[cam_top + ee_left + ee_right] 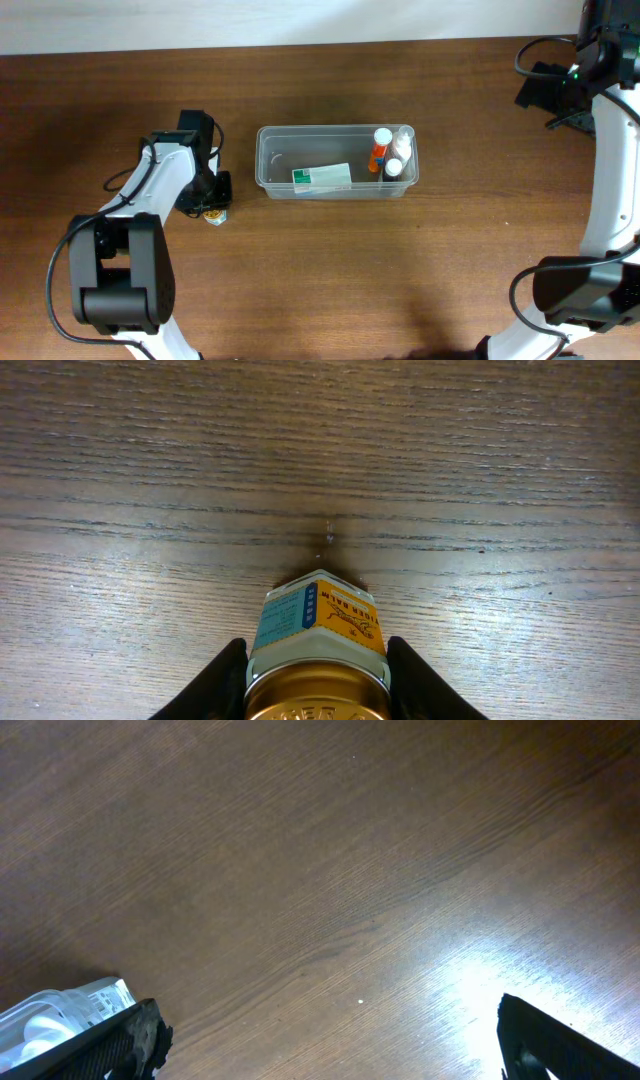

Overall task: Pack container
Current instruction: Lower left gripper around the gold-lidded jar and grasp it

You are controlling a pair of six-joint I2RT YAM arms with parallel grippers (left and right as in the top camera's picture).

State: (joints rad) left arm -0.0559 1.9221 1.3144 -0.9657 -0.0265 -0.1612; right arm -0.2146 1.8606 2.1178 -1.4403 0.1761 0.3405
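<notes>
The clear plastic container stands at the table's middle. It holds a green-and-white box and small bottles at its right end. My left gripper is left of the container, low at the table. It is shut on a small jar with a gold lid and a blue-and-orange label, with both fingers against its sides. My right gripper is open and empty, high at the far right, away from the container. A corner of the container shows in the right wrist view.
The brown wooden table surrounds the container. The right arm runs along the right edge. The left arm's base stands at the front left. A pale wall strip lies along the back.
</notes>
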